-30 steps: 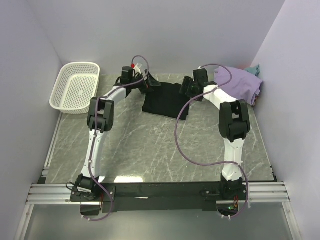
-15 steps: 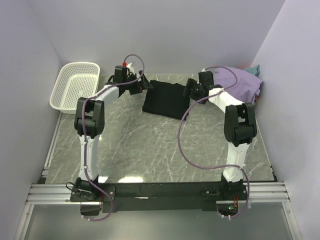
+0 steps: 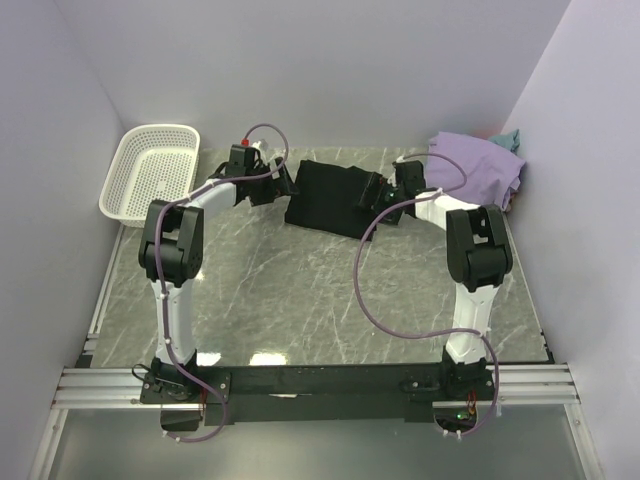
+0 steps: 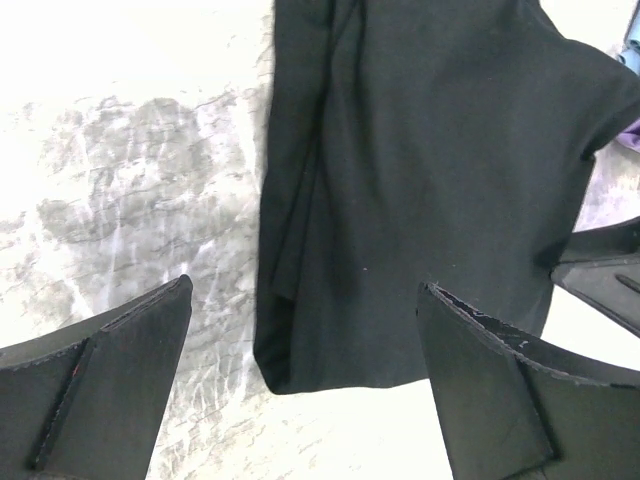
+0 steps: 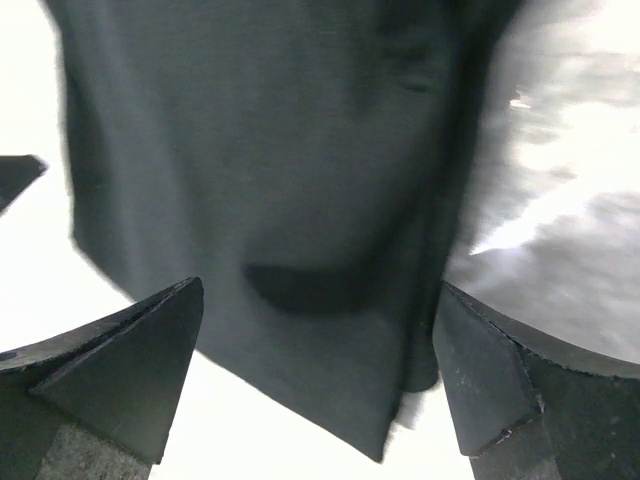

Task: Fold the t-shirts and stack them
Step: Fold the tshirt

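I have the black t-shirt (image 3: 328,197) lying folded into a rough rectangle on the far middle of the grey marbled worktop (image 3: 290,290), plain dark cloth facing up. Its left side shows a long lengthwise crease in the left wrist view, and its near edge ends in a rounded corner. The left end effector (image 3: 280,185) sits at the shirt's left edge with its jaws spread wide; through its own camera that creased edge and corner lie between the two fingers (image 4: 110,385). The right end effector (image 3: 373,193) is at the shirt's right edge, also gaping wide, and its camera shows the cloth filling the gap between its fingers (image 5: 515,385), though that view is blurred. I cannot tell whether either set of fingertips touches the cloth or the worktop. Off in the far right corner the lavender t-shirt (image 3: 478,168) lies in a loose heap, apart from the black one, with a bit of the teal t-shirt (image 3: 510,138) showing behind it by the wall. The white basket (image 3: 152,185) stands at the far left, well apart from the shirts.
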`<state>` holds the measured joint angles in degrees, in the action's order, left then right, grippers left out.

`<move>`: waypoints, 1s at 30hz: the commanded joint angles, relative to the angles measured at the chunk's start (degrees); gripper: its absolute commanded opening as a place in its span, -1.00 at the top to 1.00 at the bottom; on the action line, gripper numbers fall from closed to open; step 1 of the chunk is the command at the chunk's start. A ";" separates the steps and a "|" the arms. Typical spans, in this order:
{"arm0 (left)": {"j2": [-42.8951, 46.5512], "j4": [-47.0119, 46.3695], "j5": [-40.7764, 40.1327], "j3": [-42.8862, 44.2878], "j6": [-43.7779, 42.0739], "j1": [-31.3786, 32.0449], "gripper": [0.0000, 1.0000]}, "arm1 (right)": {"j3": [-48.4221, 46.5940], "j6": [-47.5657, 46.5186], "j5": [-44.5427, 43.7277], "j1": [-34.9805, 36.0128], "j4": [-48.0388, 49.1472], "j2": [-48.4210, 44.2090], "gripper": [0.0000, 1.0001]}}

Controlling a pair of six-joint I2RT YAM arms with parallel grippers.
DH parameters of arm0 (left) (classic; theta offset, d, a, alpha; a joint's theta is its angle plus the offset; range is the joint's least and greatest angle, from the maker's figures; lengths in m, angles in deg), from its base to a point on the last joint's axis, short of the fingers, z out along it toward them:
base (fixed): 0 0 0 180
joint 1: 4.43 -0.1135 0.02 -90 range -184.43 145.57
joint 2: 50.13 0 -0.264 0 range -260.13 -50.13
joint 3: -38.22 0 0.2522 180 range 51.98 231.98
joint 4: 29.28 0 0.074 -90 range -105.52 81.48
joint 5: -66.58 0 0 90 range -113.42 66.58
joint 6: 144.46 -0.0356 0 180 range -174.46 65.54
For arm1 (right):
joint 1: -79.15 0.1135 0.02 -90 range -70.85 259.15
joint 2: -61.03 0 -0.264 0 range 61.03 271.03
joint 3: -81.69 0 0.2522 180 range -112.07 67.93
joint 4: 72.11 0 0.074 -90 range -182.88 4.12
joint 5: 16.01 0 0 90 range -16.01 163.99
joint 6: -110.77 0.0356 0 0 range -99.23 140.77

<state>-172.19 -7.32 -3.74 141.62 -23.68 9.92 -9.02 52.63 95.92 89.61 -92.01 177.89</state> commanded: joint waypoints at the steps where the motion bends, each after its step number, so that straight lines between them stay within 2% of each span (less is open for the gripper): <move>1: 0.25 0.14 -1.05 1.23 -0.38 0.33 -0.99 | -1.62 4.44 10.92 0.18 6.03 4.42 -0.99; 2: 0.24 -0.03 -0.61 1.15 -0.20 0.33 -0.99 | -2.15 5.05 14.16 0.35 6.04 6.08 -0.98; 5: 0.94 -0.03 -0.61 0.71 -0.02 0.33 -0.99 | -2.68 8.30 16.38 0.70 9.64 8.20 -0.96; 7: 1.65 -0.21 -0.35 0.09 0.15 0.42 -0.99 | -3.38 8.92 18.23 0.97 10.52 9.43 -0.80; 8: 2.43 -0.47 0.00 -0.17 0.33 0.33 -0.99 | -3.30 9.27 18.93 1.05 10.87 9.70 -0.61; 9: 2.88 -0.56 0.79 -0.96 0.68 0.33 -0.99 | -3.21 9.28 19.89 1.06 11.14 9.79 -0.12; 10: 3.32 -0.73 1.14 -1.57 0.94 0.42 -0.99 | -2.43 9.28 20.08 1.06 11.23 9.44 0.14; 11: 4.62 -0.91 1.41 -2.10 1.20 0.42 -0.99 | -1.63 9.19 20.25 1.14 11.49 9.01 0.34; 12: 5.33 -1.26 1.59 -3.50 1.47 0.42 -0.99 | -0.58 8.75 20.60 1.14 12.01 8.31 0.62; 14: 7.87 -1.53 1.06 -5.35 1.56 0.59 -0.99 | 3.28 7.96 21.13 1.41 12.02 5.50 0.99; 20: 17.02 -1.61 -0.34 -14.84 1.73 1.12 -0.99 | 17.60 -0.20 21.66 2.55 8.25 -6.54 1.00; 23: 22.03 -1.53 -0.26 -20.37 1.47 1.38 -0.99 | 24.64 -5.55 19.83 3.77 3.07 -14.44 1.00; 26: 26.77 -1.00 0.88 -22.67 1.38 1.82 -0.99 | 28.69 -10.83 16.31 5.00 -6.50 -21.39 1.00; 27: 27.83 -1.35 1.41 -23.98 1.56 2.00 -0.99 | 30.35 -11.29 14.91 5.27 -9.57 -22.89 0.78; 28: 29.49 -1.70 1.85 -24.51 1.73 2.43 -0.99 | 31.41 -11.12 13.33 5.27 -10.12 -26.38 0.40; 29: 30.12 -1.88 3.50 -24.87 2.08 2.87 -0.99 | 32.55 -10.85 11.14 5.27 -9.95 -28.51 -0.08; 30: 30.39 -2.05 4.83 -24.78 1.91 3.23 -0.99 | 33.69 -10.50 9.46 5.27 -10.39 -32.44 -0.20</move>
<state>-145.94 -7.47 -3.26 117.93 -22.08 11.69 22.13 45.57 111.42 94.55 -96.25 155.51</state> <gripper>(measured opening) 0.994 0.479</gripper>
